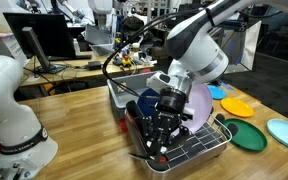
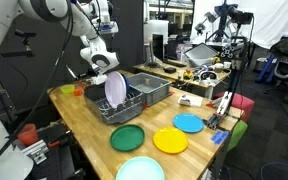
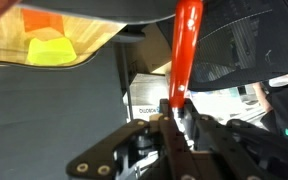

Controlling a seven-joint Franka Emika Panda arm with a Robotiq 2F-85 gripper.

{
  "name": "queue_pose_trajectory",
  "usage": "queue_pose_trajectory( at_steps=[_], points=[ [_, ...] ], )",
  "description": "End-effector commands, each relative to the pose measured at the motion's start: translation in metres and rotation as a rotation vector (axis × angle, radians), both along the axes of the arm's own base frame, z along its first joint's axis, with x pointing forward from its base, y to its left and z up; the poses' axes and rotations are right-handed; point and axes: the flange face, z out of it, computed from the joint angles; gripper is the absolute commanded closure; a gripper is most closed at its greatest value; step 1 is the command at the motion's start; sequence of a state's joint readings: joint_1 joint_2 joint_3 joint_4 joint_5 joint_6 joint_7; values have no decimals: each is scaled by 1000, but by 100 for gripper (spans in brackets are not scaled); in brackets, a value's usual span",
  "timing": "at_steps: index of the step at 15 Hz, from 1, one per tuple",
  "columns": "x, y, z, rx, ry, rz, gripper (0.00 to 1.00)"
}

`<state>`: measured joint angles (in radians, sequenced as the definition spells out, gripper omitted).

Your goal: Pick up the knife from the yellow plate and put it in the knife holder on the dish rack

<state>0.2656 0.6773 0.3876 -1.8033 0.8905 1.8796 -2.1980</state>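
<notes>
Landmark: dish rack [image 1: 220,136], silver wire on a dark tray, set on a wooden table.
Grey bin [image 2: 152,88]: rectangular, placed just beside the dish rack.
Lilac plate [image 1: 200,102]: stood upright in the dish rack's slots, just beside the gripper.
Dark green plate [image 2: 127,137]: laid flat on the table, near the dish rack.
Yellow plate [image 2: 170,140]: laid flat beside the green one, farther from the dish rack.
Light blue plate [image 2: 189,123]: laid flat, well apart from the dish rack.
Obstructions: one end of the dish rack is hidden in an exterior view by the arm's wrist.
Gripper [image 3: 177,110]: lowered over that end of the dish rack; fingers [image 3: 189,118] are narrowed and clamped on the knife.
Knife [image 3: 187,45]: thin, orange-red and glossy; held by one end, the rest projecting straight out from the fingers.
Knife holder [image 3: 249,45]: not clearly seen; whether the knife has entered it cannot be told.
</notes>
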Motion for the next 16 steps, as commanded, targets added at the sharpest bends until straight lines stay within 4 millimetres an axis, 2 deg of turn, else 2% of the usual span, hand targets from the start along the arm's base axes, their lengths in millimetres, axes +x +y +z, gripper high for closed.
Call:
queue_pose_trajectory(
  at_steps=[1, 9, 16],
  points=[
    [9, -20, -8, 16, 17, -23, 96],
    [27, -17, -8, 74, 25, 23, 96],
    [37, -12, -24, 107, 68, 26, 96]
  ],
)
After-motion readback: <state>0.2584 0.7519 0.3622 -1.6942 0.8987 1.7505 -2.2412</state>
